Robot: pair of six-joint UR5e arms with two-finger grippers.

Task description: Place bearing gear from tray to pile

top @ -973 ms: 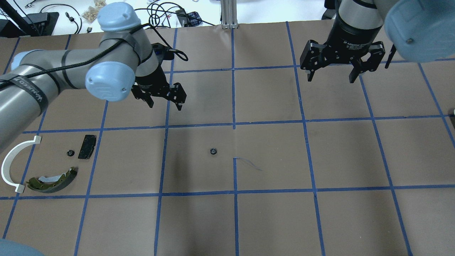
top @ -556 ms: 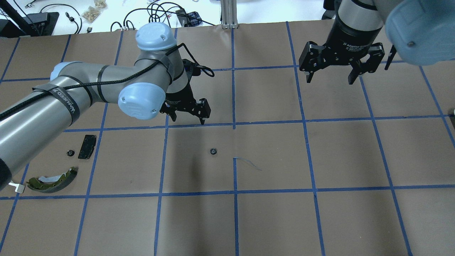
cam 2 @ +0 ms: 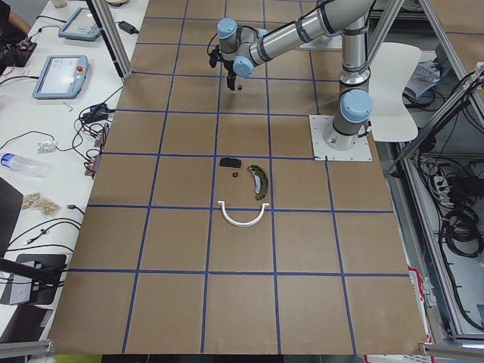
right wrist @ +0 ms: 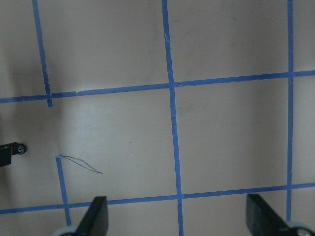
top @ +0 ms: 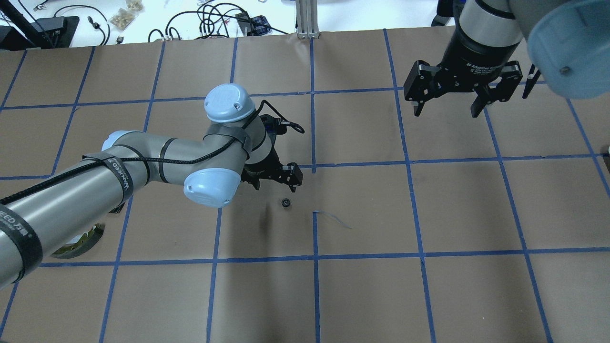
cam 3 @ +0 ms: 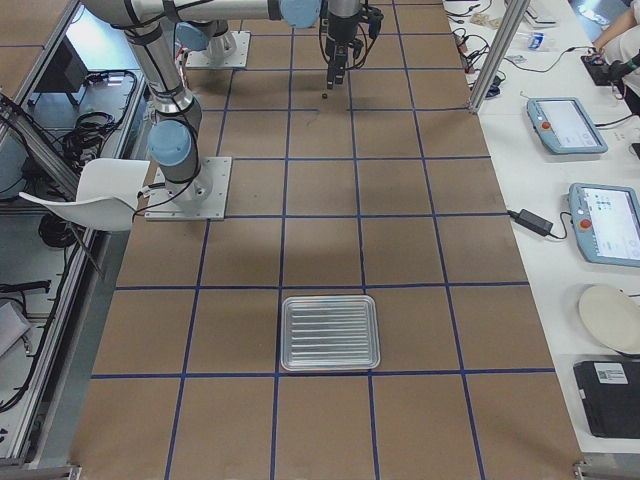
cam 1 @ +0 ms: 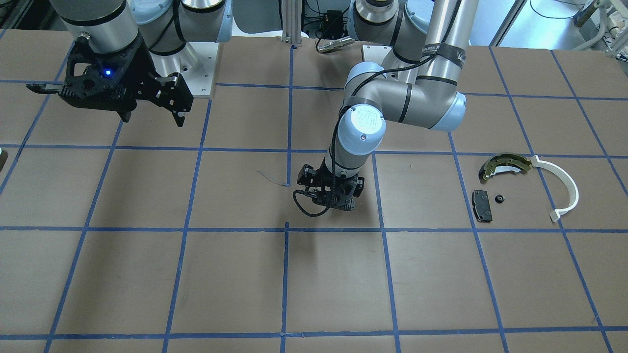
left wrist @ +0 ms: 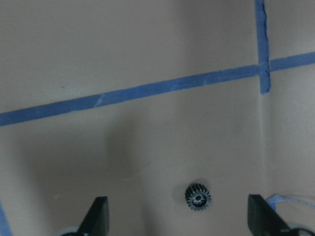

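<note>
The bearing gear (top: 286, 202) is a small black toothed wheel lying flat on the brown paper near the table's middle. It also shows as the gear (left wrist: 198, 196) in the left wrist view, just ahead of and between the finger pads. My left gripper (top: 275, 185) hangs open right behind it, low over the table. In the front-facing view the left gripper (cam 1: 333, 197) hides the gear. My right gripper (top: 446, 112) is open and empty, high at the far right. The pile holds a brake shoe (cam 1: 503, 164), a white arc (cam 1: 564, 189) and a black pad (cam 1: 482, 206). The silver tray (cam 3: 330, 332) lies bare.
A second small black gear (cam 1: 499, 198) lies in the pile beside the pad. Blue tape lines grid the brown paper. Cables and small parts lie beyond the table's far edge (top: 143, 40). My left arm (top: 95, 186) covers most of the pile in the overhead view.
My left arm has swung right and toward the table's middle, bringing its open gripper down just behind the bearing gear and covering the pile. The right gripper shifted only slightly.
</note>
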